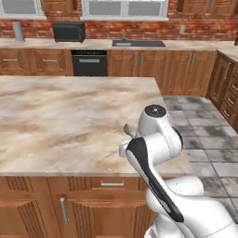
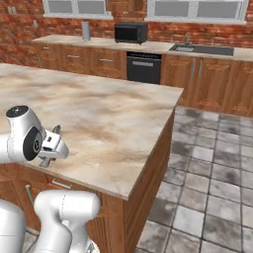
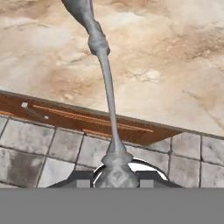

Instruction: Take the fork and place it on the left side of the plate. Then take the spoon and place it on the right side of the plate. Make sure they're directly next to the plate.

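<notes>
utensil (image 3: 105,74) head cropped, fork or spoon unclear

Slim grey metal utensil (image 3: 106,83) held by its handle end, raised over the marble counter edge; head type unclear

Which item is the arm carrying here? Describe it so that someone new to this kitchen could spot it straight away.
Start at the large beige marble island counter on wooden cabinets and go to its near edge, where the white robot arm stands. Its two-finger gripper is shut on a slim grey metal utensil. It is held rather than lying on the counter, with a thin shaft, a small knob near the far end, and its head cut off from view.
</notes>
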